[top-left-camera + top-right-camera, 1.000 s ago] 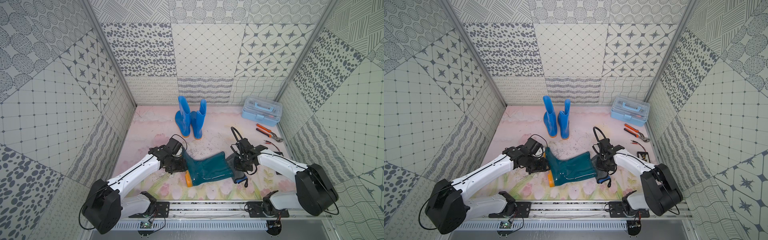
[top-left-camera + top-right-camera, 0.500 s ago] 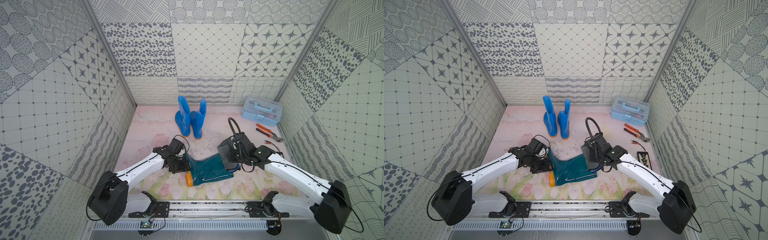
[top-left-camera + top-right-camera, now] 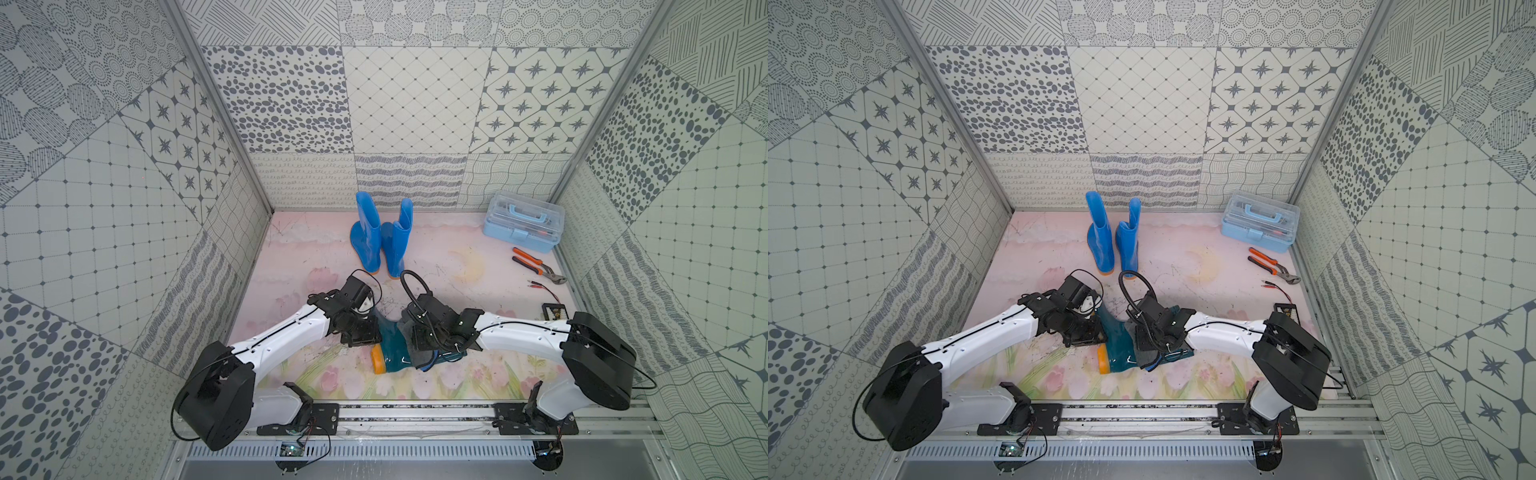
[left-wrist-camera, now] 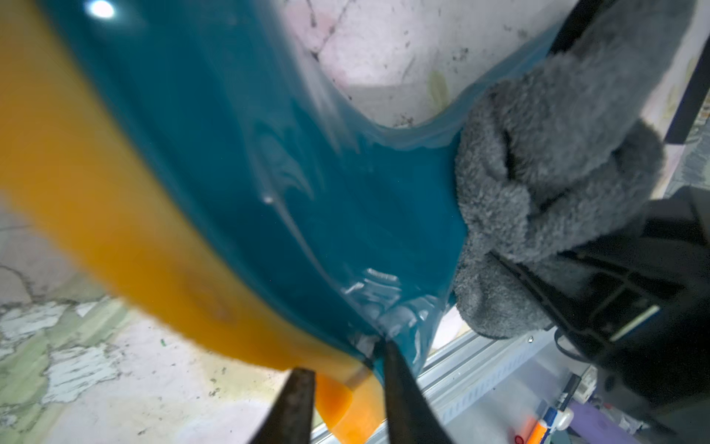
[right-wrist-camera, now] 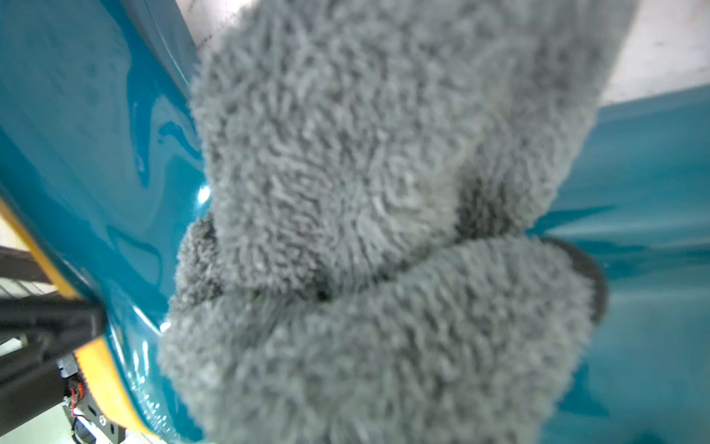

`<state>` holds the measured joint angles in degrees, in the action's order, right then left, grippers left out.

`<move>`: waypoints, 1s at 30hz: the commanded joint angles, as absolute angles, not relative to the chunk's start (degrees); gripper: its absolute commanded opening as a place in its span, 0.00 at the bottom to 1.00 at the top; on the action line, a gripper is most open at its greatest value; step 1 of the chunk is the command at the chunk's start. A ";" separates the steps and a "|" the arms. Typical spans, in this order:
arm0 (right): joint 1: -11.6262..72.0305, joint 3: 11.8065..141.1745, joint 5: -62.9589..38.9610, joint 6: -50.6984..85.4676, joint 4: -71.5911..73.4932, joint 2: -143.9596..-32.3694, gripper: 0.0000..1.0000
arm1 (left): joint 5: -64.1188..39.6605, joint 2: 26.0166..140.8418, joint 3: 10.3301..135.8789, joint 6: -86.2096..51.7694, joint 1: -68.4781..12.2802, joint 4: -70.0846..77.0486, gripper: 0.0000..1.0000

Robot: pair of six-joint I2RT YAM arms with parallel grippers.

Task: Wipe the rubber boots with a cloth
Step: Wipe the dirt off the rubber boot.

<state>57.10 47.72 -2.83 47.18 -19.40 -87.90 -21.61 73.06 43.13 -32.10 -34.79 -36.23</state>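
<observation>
1. Patterned grey-and-white tile walls (image 3: 415, 104) box in a pink floral tabletop (image 3: 299, 257), which is scuffed with dark marks.
2. The teal boot (image 4: 307, 173) lies on its side near the front rail, between my two arms. Its orange sole faces the left arm.
3. A second ago my right tool (image 3: 1142, 338) had the cloth (image 5: 365, 192) at the open end of the shaft. It has since slid along to the ankle, so in both top views only the foot and a strip of shaft (image 3: 388, 340) show.
4. The right tool is clamped tight on the cloth. The grey pile is bunched against the glossy teal and fills most of the right wrist view.
5. My left tool (image 4: 344, 357) has narrowed since the earlier frame. It is now partly open at the heel, with one finger (image 4: 296, 399) by the orange sole and the other by the teal side.
6. The left arm has stayed at the foot end of the boot. The right elbow has swung inward, away from the rail.
7. The two blue boots (image 3: 380, 243) stand upright side by side at the back, well apart from the arms, where they were before.
8. A pale blue toolbox (image 3: 523, 226) sits in the far right corner. Orange-handled pliers (image 3: 536, 266) lie on the tabletop just in front of it. Neither has moved.
</observation>
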 commanded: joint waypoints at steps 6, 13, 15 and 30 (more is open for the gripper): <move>59.55 49.41 -9.28 49.47 -11.20 -89.89 0.00 | -21.09 66.29 34.73 -40.65 -35.93 -27.44 0.52; 61.92 57.94 -15.11 47.45 -11.29 -102.22 0.00 | -12.64 61.65 34.00 -40.08 -36.13 -36.20 0.07; 61.39 55.64 -14.19 49.47 -13.43 -101.50 0.00 | -9.25 60.81 35.22 -39.70 -36.13 -41.32 0.07; 58.17 41.85 -0.79 55.43 -24.47 -73.36 0.00 | -18.94 71.85 42.84 -24.02 -36.47 -36.69 0.04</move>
